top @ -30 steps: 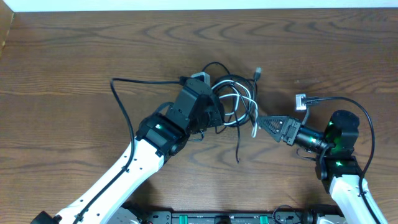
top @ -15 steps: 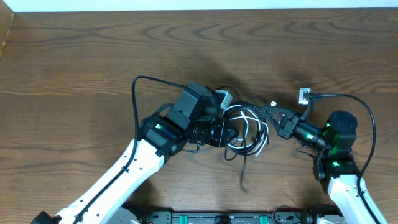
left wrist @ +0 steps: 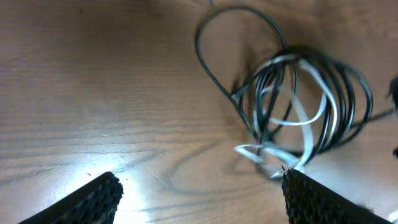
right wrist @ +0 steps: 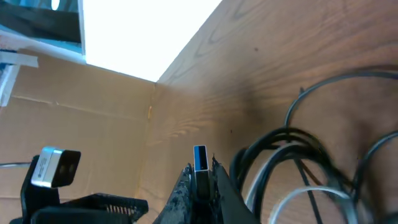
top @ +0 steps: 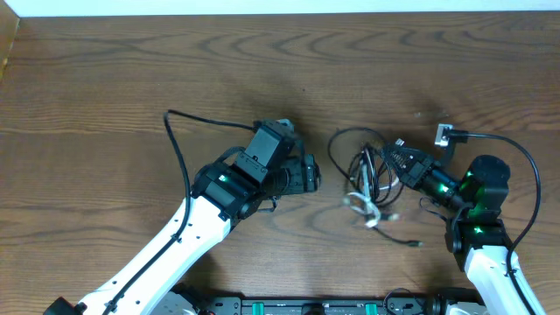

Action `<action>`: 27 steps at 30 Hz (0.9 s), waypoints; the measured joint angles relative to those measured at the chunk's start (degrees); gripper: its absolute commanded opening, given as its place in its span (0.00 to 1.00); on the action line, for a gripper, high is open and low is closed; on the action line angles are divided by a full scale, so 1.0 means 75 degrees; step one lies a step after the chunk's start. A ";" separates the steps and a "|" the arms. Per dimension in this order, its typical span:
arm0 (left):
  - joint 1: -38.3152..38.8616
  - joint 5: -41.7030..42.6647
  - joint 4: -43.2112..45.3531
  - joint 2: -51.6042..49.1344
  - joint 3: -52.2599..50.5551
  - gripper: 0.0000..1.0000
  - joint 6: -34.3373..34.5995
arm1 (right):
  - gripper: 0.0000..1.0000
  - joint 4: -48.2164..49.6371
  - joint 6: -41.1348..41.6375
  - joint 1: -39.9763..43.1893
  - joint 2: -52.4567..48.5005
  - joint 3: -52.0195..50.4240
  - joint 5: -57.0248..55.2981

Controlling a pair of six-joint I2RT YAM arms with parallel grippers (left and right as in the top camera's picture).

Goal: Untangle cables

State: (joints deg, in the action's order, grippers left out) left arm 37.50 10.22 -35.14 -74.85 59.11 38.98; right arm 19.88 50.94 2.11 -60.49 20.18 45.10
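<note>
Above the wooden table [top: 105, 79], the cables [top: 367, 179] hang in one loose knot of black loops. A single white cord is threaded through it and a thin black tail trails out. Just left of the knot, the left tool [top: 308, 173] has its fingers spread with nothing between them, and in its own view the picture's bottom edge cuts off all but their tips. On the knot's right side the right tool [top: 395, 150] is pinched tight on a blue-tongued plug [right wrist: 200, 158]; from above its tips are lost among the loops, and the cord beyond the plug is too blurred to follow.
</note>
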 measured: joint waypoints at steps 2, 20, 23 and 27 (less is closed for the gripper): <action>0.0000 -0.0105 0.0012 0.0000 0.0000 0.82 0.0154 | 0.01 -0.0064 0.0023 0.0000 0.0000 0.0000 0.0003; 0.0000 0.1262 0.1253 -0.0522 0.0000 0.83 -0.2218 | 0.01 0.4532 0.0883 0.0009 -0.0012 -0.0038 0.3311; 0.0000 0.1545 0.1684 -0.0522 0.0000 0.82 -0.2655 | 0.03 0.4535 0.1227 0.0009 -0.0012 -0.0038 0.3509; 0.0000 0.1789 0.1754 -0.0522 0.0000 0.83 -0.3436 | 0.01 0.4535 0.1903 0.0009 -0.0012 -0.0038 0.3713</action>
State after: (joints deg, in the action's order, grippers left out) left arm 37.50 23.64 -21.98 -78.76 59.11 13.21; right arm 53.89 65.21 2.17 -60.58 19.90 72.95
